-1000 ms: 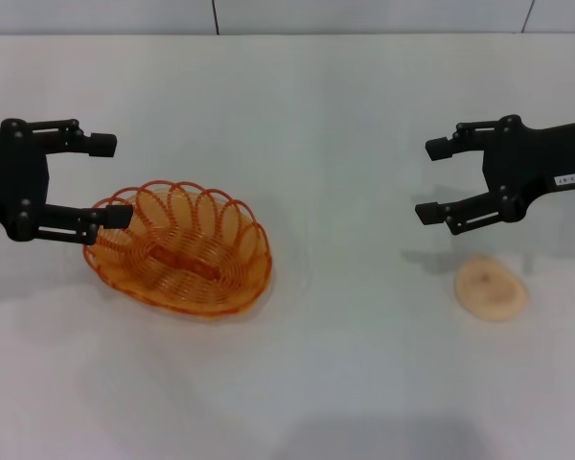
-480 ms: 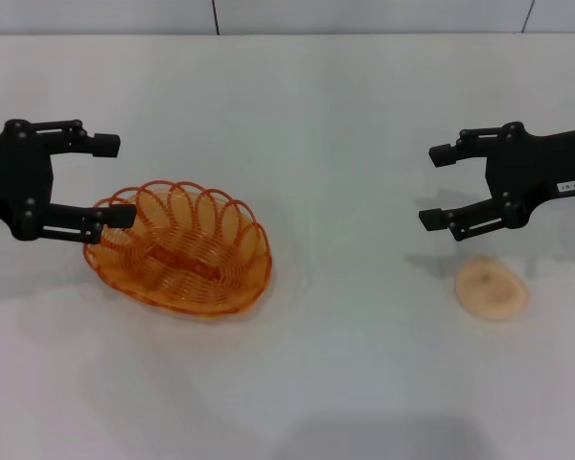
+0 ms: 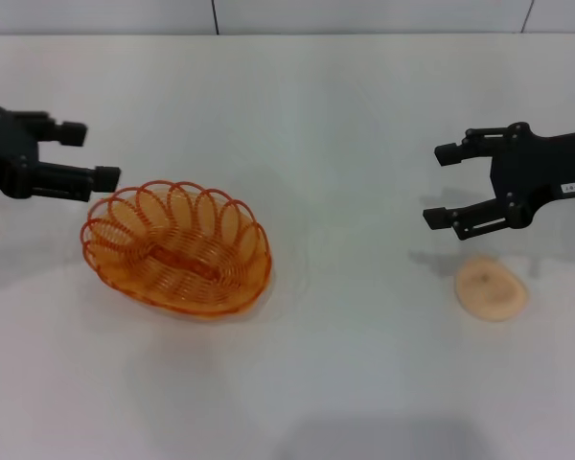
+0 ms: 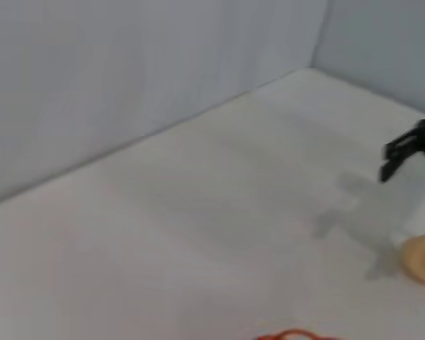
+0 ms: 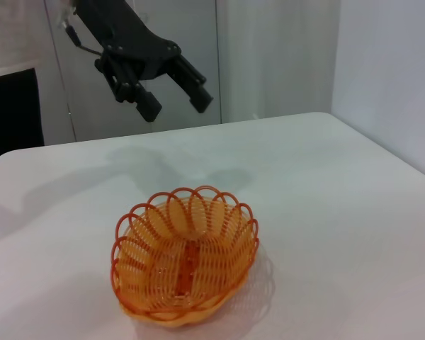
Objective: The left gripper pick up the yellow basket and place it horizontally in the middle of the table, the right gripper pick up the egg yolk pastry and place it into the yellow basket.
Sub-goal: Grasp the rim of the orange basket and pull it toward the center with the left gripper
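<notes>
The yellow basket (image 3: pixel 177 247) sits upright on the white table (image 3: pixel 316 383), left of centre, with its long side across the view. My left gripper (image 3: pixel 91 155) is open and empty, just beyond the basket's left rim and apart from it. My right gripper (image 3: pixel 439 185) is open and empty, behind and a little left of the egg yolk pastry (image 3: pixel 492 287), which lies on the table at the right. The right wrist view shows the basket (image 5: pixel 185 258) and the left gripper (image 5: pixel 177 106) open above and behind it. The left wrist view shows the right gripper (image 4: pixel 411 149) and the pastry (image 4: pixel 421 258).
A grey wall with panel seams (image 3: pixel 214 14) runs along the table's far edge. Bare tabletop lies between the basket and the pastry. Nothing else stands on the table.
My left gripper has pulled back and to the left, off the basket's left rim; the basket stays put. My right gripper has drifted slightly right.
</notes>
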`<state>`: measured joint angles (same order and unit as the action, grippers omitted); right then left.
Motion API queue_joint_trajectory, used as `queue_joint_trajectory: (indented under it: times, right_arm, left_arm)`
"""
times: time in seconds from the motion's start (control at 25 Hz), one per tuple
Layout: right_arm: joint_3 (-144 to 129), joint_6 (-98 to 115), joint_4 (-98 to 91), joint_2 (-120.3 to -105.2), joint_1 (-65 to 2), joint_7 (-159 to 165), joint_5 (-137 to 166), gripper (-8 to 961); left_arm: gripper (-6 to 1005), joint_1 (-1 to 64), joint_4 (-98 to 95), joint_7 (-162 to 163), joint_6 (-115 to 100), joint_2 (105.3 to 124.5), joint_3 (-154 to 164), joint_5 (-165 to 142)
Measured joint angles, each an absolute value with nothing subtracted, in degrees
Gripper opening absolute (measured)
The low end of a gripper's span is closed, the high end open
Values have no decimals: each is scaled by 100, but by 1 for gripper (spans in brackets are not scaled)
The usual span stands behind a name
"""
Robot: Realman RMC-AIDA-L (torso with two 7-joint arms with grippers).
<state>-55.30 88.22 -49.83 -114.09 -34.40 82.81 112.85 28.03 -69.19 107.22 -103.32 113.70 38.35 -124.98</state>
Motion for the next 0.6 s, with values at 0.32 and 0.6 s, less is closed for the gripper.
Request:
queue_joint_trajectory:
  times: [0.32,0.6]
  right_arm:
    - [-5562,8768,-4984,-11412,-3466,8260,11283,874]
    - [-5571,8781,-5027,-11474,-3487,8226,11282,874]
  left_arm:
    - [851,3189,-7178,12618,-10422,11153,3915,-13635]
    - [850,3389,-7086,12844,-10085,11235,4569,-14681]
